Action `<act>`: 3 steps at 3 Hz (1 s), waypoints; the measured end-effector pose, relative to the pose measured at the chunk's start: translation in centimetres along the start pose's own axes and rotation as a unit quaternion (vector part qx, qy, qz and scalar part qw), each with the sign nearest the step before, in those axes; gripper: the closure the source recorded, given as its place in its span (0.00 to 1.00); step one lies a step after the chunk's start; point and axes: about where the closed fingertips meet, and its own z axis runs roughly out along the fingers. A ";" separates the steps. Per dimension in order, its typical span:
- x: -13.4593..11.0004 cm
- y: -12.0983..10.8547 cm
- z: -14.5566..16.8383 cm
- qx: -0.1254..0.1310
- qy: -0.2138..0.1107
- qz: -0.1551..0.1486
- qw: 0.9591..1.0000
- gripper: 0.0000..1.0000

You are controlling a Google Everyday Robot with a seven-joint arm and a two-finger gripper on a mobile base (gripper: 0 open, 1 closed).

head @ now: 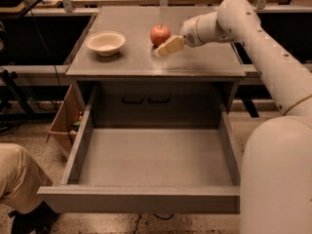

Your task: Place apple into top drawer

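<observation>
We show the top drawer (151,157) pulled open at 6 o'clock. At 12 o'clock, the bench (146,66) carries a bowl (106,42) and, at the bowl's 3 o'clock, the apple (160,34). The claw (165,48) is just beside the apple at its 5 o'clock; we cannot tell its state.

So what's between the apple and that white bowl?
Nothing: the camera view shows bare cabinet top between apple and bowl. The gripper is at the apple's other side.

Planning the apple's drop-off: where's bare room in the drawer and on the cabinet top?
The top drawer is bare wall to wall. On the cabinet top, free patches lie between bowl and apple and along the front edge. It is crowded only at the apple's right, where the gripper sits close beside it.
</observation>
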 end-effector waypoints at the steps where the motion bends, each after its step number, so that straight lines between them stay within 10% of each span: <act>1: 0.3 -2.0 3.0 0.018 -0.027 0.035 0.999 0.00; 3: -0.9 -4.5 6.7 0.043 -0.084 0.087 0.992 0.15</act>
